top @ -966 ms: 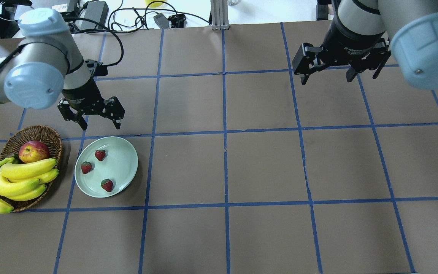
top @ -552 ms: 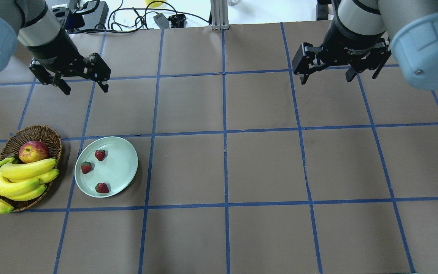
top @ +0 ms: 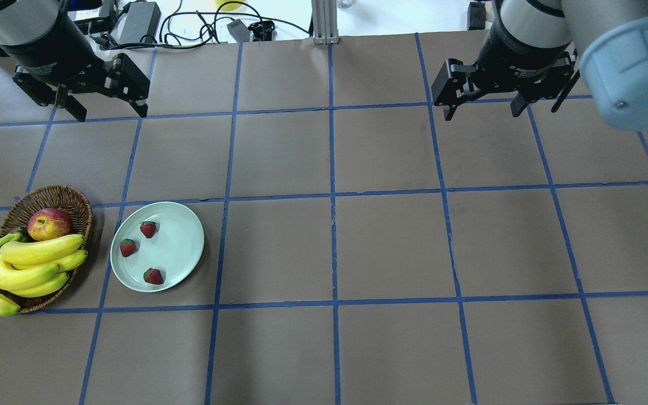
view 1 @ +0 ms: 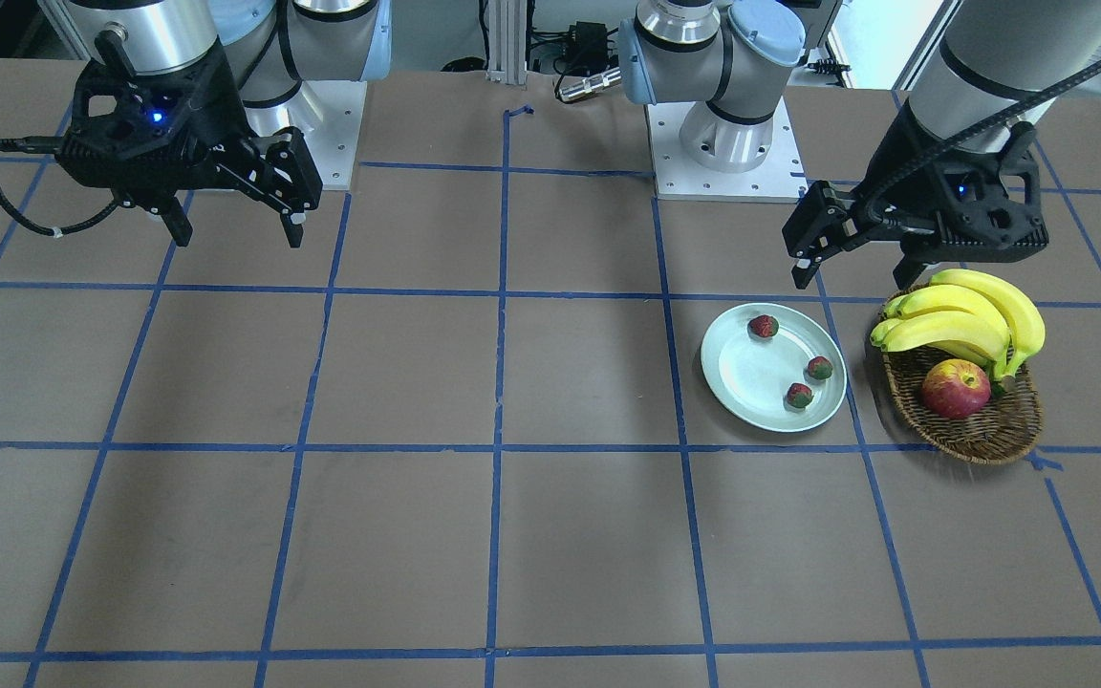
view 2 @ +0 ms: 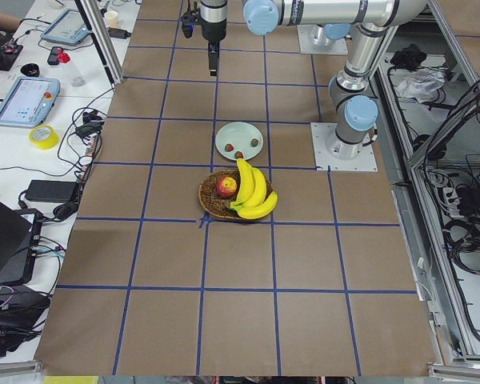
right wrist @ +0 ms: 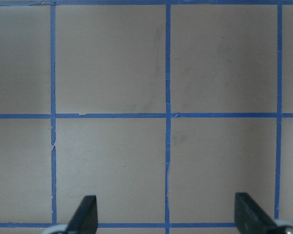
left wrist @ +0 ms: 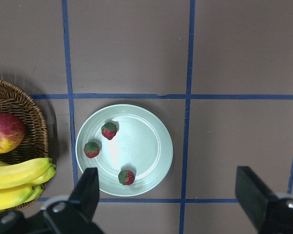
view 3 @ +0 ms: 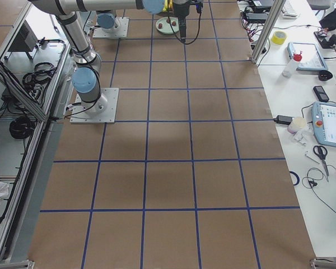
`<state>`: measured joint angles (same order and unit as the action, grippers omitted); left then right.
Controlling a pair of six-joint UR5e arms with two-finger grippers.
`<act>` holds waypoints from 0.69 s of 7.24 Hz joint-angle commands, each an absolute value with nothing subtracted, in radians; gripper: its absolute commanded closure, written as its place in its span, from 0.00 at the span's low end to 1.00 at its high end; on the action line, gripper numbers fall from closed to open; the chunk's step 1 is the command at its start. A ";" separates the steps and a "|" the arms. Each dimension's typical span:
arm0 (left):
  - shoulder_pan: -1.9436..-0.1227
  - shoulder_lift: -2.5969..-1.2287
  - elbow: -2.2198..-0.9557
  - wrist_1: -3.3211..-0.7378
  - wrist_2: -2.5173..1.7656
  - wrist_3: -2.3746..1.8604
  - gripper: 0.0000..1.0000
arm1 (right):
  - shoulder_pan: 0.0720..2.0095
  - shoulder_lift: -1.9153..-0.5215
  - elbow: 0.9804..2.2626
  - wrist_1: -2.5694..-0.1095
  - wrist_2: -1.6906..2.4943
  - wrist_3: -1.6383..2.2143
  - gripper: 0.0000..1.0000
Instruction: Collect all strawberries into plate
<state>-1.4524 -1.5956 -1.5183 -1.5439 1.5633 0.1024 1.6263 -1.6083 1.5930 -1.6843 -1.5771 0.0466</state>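
Brown table (top: pixel 391 247) w/ blue tape grid (top: pixel 332 194); left end effector (top: pixel 112 115) & right end effector (top: pixel 482 114) both agape, empty.

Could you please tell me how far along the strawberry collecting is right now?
Done: all three strawberries lie on the plate; none shows on the table or in the basket, which holds an apple and bananas. In hand: nothing; the left claw and right claw hang open and empty, apart from the plate. Left: nothing that I can see.
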 commanded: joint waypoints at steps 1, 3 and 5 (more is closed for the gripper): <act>-1.515 -1.586 -1.523 -1.546 1.572 0.100 0.00 | 1.628 -1.608 1.594 -1.686 -1.577 0.048 0.00; -1.525 -1.585 -1.525 -1.548 1.571 0.103 0.00 | 1.628 -1.609 1.594 -1.684 -1.577 0.051 0.00; -1.525 -1.572 -1.567 -1.542 1.571 0.104 0.00 | 1.631 -1.609 1.595 -1.684 -1.577 0.049 0.00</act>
